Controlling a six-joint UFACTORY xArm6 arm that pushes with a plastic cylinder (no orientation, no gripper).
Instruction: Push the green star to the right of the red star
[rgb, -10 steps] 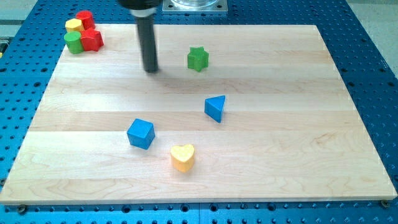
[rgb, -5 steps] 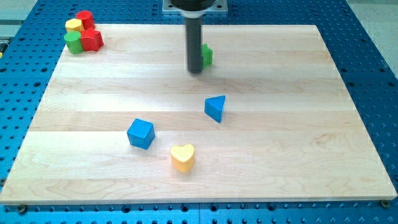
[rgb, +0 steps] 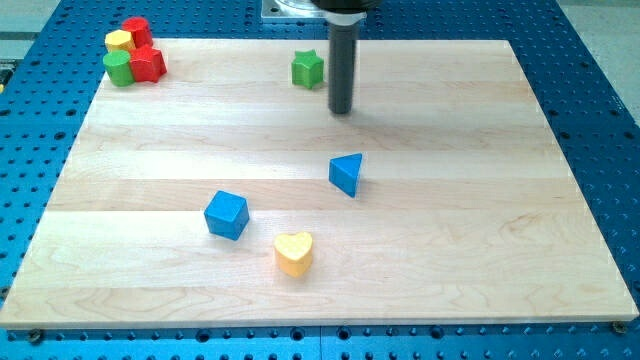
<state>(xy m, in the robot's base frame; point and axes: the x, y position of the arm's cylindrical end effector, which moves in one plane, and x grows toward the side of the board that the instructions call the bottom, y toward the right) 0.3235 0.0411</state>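
The green star (rgb: 308, 69) lies near the view's top, a little left of centre. My tip (rgb: 341, 110) stands just to its lower right, a small gap away. Two red blocks sit in a cluster at the view's top left: one at the back (rgb: 137, 30) and one at the front right (rgb: 149, 64) that looks like the red star; their shapes are hard to make out. The green star is far to the right of that cluster.
The cluster also holds a yellow block (rgb: 119, 41) and a green round block (rgb: 119, 68). A blue triangle (rgb: 347, 173) lies mid-board, a blue cube (rgb: 226, 214) lower left of it, a yellow heart (rgb: 294, 252) near the bottom.
My tip swept from the green star's left to its lower right. The green star moved up and slightly left. The other blocks have not moved.
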